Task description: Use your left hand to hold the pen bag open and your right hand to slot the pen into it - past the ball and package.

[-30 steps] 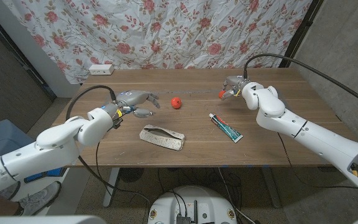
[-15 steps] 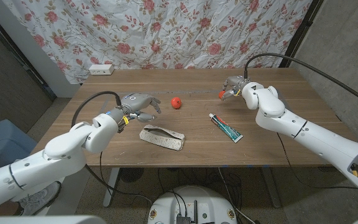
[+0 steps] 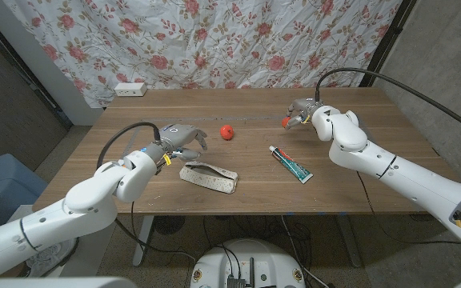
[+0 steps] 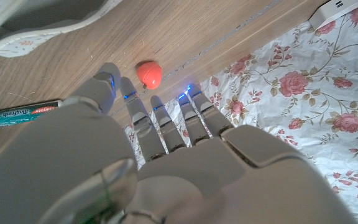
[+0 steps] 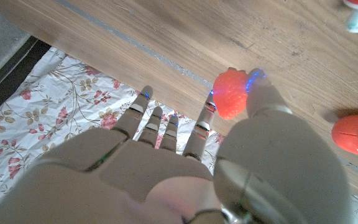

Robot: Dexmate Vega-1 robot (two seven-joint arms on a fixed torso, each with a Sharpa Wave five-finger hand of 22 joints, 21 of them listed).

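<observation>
You see a matt wooden table, a soft cloth pen bag, and smooth glossy plastic hand shells.

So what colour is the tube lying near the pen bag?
Teal and white tube, clearest in the head view.

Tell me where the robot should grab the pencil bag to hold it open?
Probably by the upper lip of its mouth. The pen bag lies flat and slanted, its open end towards the left hand hovering just behind it. Coming down from above there suits best.
</observation>
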